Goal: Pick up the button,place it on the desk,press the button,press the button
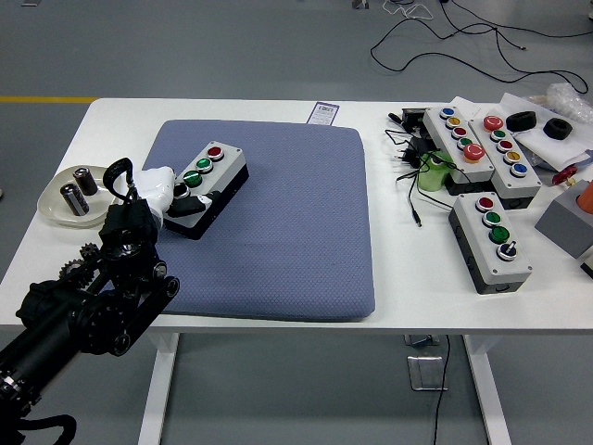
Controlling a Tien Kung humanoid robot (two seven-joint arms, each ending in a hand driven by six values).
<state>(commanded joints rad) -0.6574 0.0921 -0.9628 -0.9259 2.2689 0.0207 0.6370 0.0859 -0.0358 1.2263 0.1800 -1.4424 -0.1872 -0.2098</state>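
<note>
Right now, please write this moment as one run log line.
left robot hand: gripping button box | box on blue mat | right hand: unseen

You cannot see the near end of the button box (209,181), because the left hand (165,193) covers it, and the contact between its fingers and the box is not resolvable. The grey box (567,222) and the orange object (586,197) at the right edge of the table (398,278) are cut off by the frame. The print on the label (323,113) beyond the blue mat (278,232) is too small to read.
</note>
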